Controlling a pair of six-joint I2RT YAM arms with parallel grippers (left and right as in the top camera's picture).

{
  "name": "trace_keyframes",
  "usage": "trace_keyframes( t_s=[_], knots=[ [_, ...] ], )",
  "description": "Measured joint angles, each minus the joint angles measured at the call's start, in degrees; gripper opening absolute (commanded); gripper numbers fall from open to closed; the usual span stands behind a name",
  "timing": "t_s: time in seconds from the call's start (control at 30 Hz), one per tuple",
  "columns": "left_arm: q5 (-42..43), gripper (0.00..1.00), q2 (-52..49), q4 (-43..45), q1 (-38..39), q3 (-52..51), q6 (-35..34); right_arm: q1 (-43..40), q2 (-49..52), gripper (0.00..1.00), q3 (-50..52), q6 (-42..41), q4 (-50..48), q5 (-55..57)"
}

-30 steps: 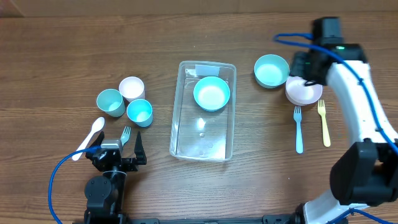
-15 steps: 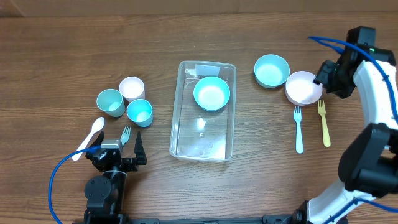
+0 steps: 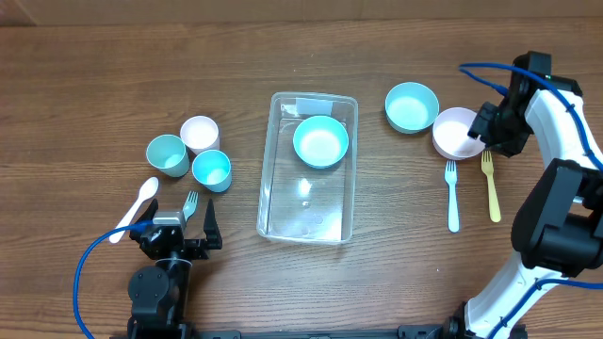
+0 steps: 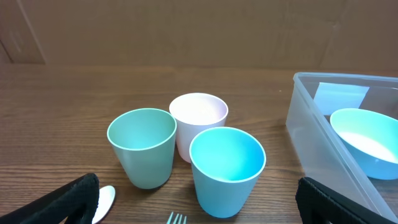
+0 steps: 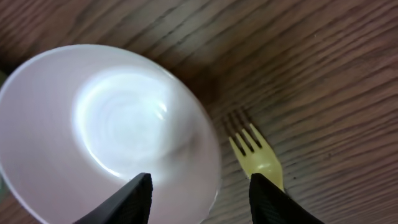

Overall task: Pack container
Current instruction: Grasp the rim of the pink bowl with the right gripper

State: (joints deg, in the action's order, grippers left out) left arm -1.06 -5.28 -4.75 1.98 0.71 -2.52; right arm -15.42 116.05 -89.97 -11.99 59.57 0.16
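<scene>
Right wrist view: right gripper (image 5: 202, 193) stood parted astride the white bowl (image 5: 106, 124) rim. Clenching, then lifting to the container (image 3: 306, 209), seemed next.

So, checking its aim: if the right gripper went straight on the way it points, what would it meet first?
Probably the rim of the pale pink bowl, which sits between the fingers of the right gripper; the yellow fork lies just beside that line. Depth is unclear.

pink bowl (image 5: 106, 124) just beside yellow fork (image 5: 258, 158), blue fork (image 3: 452, 196) near.
</scene>
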Motion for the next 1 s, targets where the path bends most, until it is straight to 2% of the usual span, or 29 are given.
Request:
trace_keyframes(
  t_s=[0.1, 0.47, 0.57, 0.67, 0.73, 0.9, 1.0],
  knots=[
    [0.00, 1.00, 0.00, 0.00, 0.00, 0.00, 0.00, -1.03, 0.55, 0.45, 0.00, 0.00, 0.02, 0.02],
    [-0.02, 1.00, 0.00, 0.00, 0.00, 0.00, 0.00, -1.46, 1.42, 0.38, 0.00, 0.57, -0.07, -0.96],
    [0.00, 1.00, 0.00, 0.00, 0.00, 0.00, 0.00, -1.46, 3.06, 0.23, 0.00, 1.05, -0.31, -1.68],
    [-0.02, 1.00, 0.00, 0.00, 0.00, 0.00, 0.00, -1.46, 3.61, 0.18, 0.00, 1.51, -0.46, -1.88],
    [-0.02, 1.00, 0.00, 0.00, 0.00, 0.00, 0.00, -1.46, 3.61, 0.11, 0.00, 1.46, -0.61, -1.90],
    [-0.02, 1.00, 0.00, 0.00, 0.00, 0.00, 0.00, -1.46, 3.61, 0.04, 0.00, 1.51, -0.44, -2.36],
    [0.00, 1.00, 0.00, 0.00, 0.00, 0.00, 0.00, -1.46, 3.61, 0.04, -0.13, 1.44, 0.17, -3.02]
  ],
)
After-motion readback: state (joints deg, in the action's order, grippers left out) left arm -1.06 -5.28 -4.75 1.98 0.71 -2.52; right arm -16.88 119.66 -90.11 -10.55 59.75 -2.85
